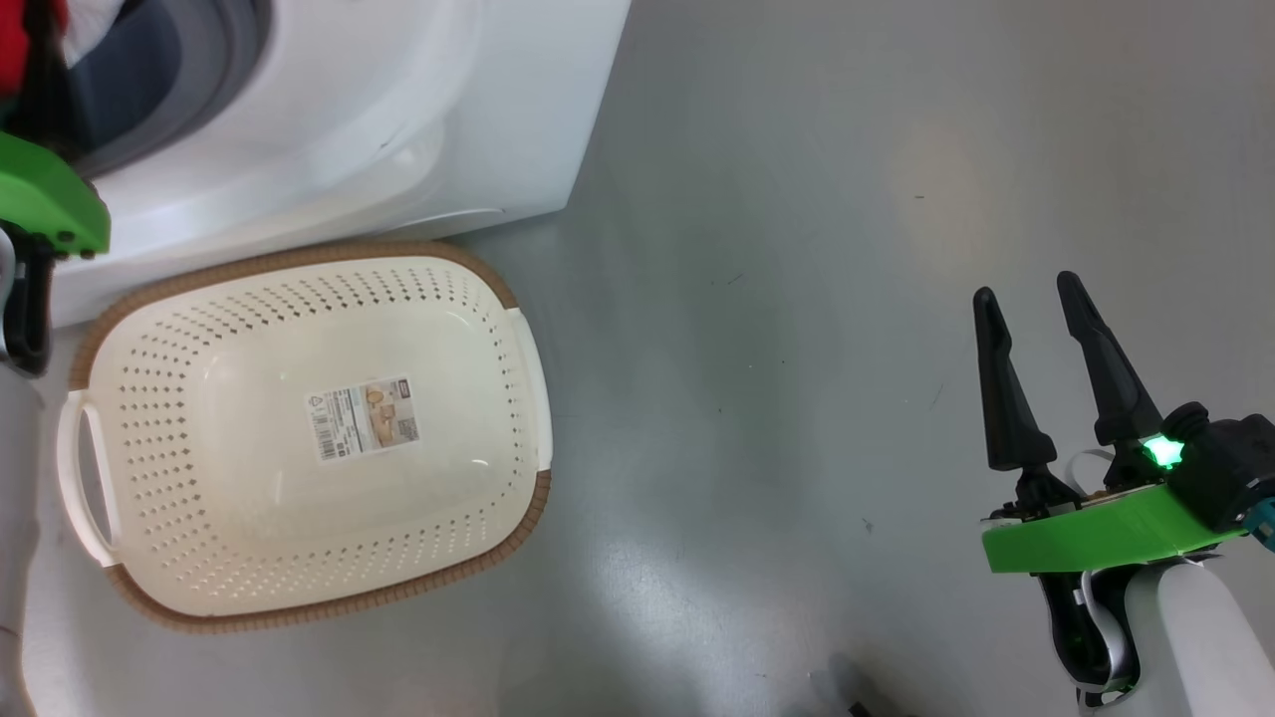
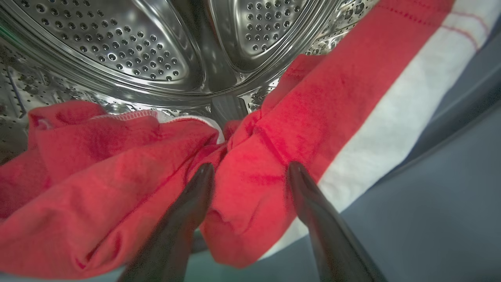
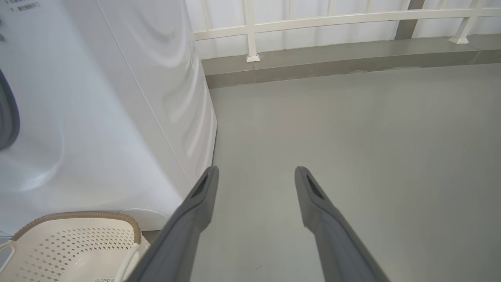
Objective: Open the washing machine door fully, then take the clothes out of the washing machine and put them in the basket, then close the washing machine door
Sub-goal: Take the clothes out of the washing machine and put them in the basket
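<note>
The left gripper (image 2: 251, 166) is gaping wide, tapered fingers (image 2: 195, 196) straddling a soft fold of the clothes (image 2: 332, 102): nubbly red, white band slanting up-right, lying in the perforated steel drum (image 2: 117, 47). The right gripper (image 1: 1031, 294) is hanging spread over grey floor (image 1: 797, 299).

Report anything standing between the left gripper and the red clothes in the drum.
Nothing visible does. The left gripper, jaws open, has its dark fingers either side of a fold of the bright red and white fabric clothes inside the perforated steel drum.
</note>
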{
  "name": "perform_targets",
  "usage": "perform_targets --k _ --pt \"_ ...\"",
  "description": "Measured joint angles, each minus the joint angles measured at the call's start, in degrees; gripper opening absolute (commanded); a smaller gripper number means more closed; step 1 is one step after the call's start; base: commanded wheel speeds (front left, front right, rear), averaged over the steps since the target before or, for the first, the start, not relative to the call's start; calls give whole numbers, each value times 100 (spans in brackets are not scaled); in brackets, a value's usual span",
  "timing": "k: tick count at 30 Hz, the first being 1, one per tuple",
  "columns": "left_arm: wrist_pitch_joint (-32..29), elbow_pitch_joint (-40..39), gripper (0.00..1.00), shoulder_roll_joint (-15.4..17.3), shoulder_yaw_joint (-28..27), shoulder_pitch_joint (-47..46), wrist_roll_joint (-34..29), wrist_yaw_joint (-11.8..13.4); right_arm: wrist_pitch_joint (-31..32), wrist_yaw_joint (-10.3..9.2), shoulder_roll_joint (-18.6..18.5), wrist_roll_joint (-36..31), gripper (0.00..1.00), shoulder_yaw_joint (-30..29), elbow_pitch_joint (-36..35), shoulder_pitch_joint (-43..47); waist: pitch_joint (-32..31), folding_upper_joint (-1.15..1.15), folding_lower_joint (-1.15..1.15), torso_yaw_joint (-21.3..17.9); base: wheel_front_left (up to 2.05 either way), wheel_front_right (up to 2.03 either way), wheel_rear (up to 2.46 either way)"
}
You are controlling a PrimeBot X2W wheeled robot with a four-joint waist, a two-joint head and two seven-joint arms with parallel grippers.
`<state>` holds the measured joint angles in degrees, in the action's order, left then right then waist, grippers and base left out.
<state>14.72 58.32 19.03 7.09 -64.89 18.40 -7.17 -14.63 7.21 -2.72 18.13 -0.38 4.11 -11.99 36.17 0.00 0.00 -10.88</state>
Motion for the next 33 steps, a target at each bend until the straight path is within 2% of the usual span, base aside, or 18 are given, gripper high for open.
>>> perform_targets --k 3,4,5,6,7,8,15,21,27,33 --pt "0 78 100 16 145 -1 96 0 0 0 0 0 100 34 -27 0 -17 0 0 0 0 0 0" --pt "0 104 89 21 212 -2 123 0 0 0 0 0 100 44 -30 0 -24 0 0 0 0 0 0" --pt "0 124 62 21 264 -2 159 0 0 0 0 0 100 52 -36 0 -30 0 0 0 0 0 0" --pt "0 129 46 23 305 -2 192 0 0 0 0 0 100 54 -46 0 -35 0 0 2 0 0 0" --pt "0 127 15 29 358 -2 232 0 0 0 0 0 100 57 -54 0 -38 0 0 3 0 0 0" --pt "0 122 0 29 426 -2 294 0 0 0 0 0 100 60 -56 0 -41 0 0 4 0 0 0" --pt "0 -149 0 64 559 -1 447 0 0 0 0 -1 100 49 -68 0 -83 0 0 35 0 0 0" --pt "0 -712 0 4 145 153 421 0 0 0 0 -1 100 1 -54 2 -218 0 0 114 0 0 0" --pt "0 -1412 0 -382 -691 782 378 0 0 0 1 -11 100 -97 -21 9 -442 0 0 253 0 0 0" --pt "0 -2420 0 -746 -1034 1416 -25 0 0 0 0 -59 100 -240 -18 130 -656 0 0 488 0 0 0"
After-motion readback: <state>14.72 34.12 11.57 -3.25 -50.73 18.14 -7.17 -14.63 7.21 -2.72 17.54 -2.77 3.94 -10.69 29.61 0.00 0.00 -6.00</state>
